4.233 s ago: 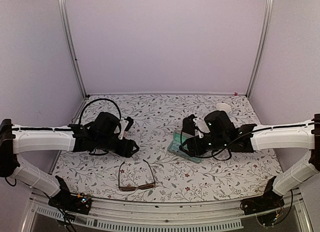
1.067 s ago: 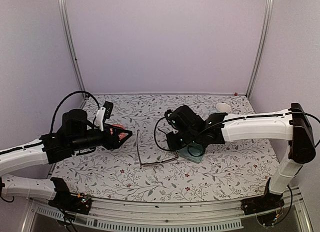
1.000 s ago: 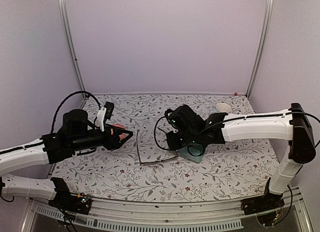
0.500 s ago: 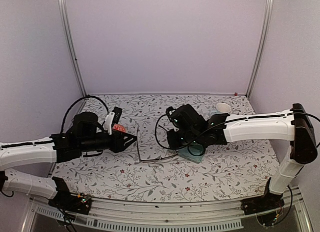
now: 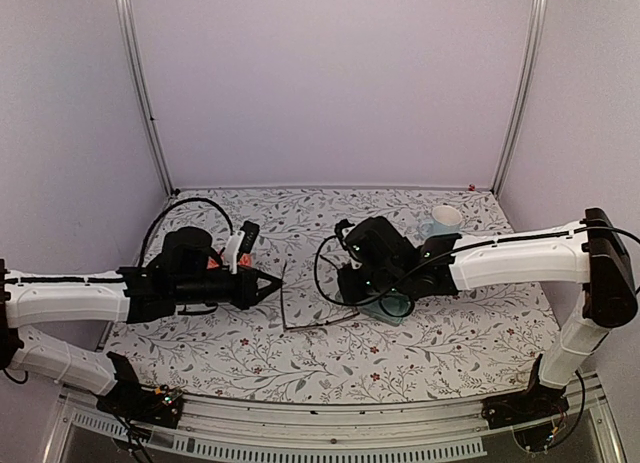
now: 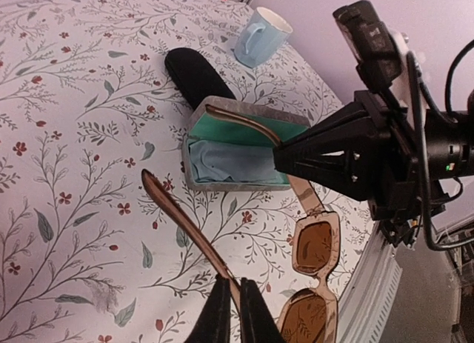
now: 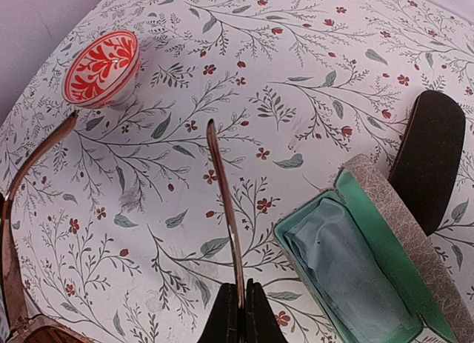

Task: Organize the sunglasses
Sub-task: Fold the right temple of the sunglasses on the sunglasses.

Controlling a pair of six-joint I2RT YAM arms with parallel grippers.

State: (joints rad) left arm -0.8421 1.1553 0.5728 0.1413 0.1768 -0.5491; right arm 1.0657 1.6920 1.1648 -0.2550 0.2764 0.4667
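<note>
A pair of sunglasses (image 6: 314,244) with a thin brown frame and brown lenses hangs just above the flowered tablecloth, temples spread, held by both arms. My left gripper (image 6: 235,285) (image 5: 272,282) is shut on one slim temple away from its hinge. Shut on the other temple is my right gripper (image 7: 241,285) (image 5: 348,301), whose black fingers (image 6: 296,147) show in the left wrist view above the grey case. In the top view the sunglasses (image 5: 300,325) sit between the two arms, mid-table.
An open grey case (image 6: 237,164) (image 7: 355,261) (image 5: 386,309) with teal lining and a blue cloth lies right of the glasses. Behind it are a black oval case (image 6: 196,72) (image 7: 429,150) and a pale blue mug (image 6: 259,35) (image 5: 440,221). A red-patterned bowl (image 7: 102,67) stands at the left.
My left arm has reached right to the glasses and its jaws have shut on the free temple. The right gripper has shut on the other temple.
</note>
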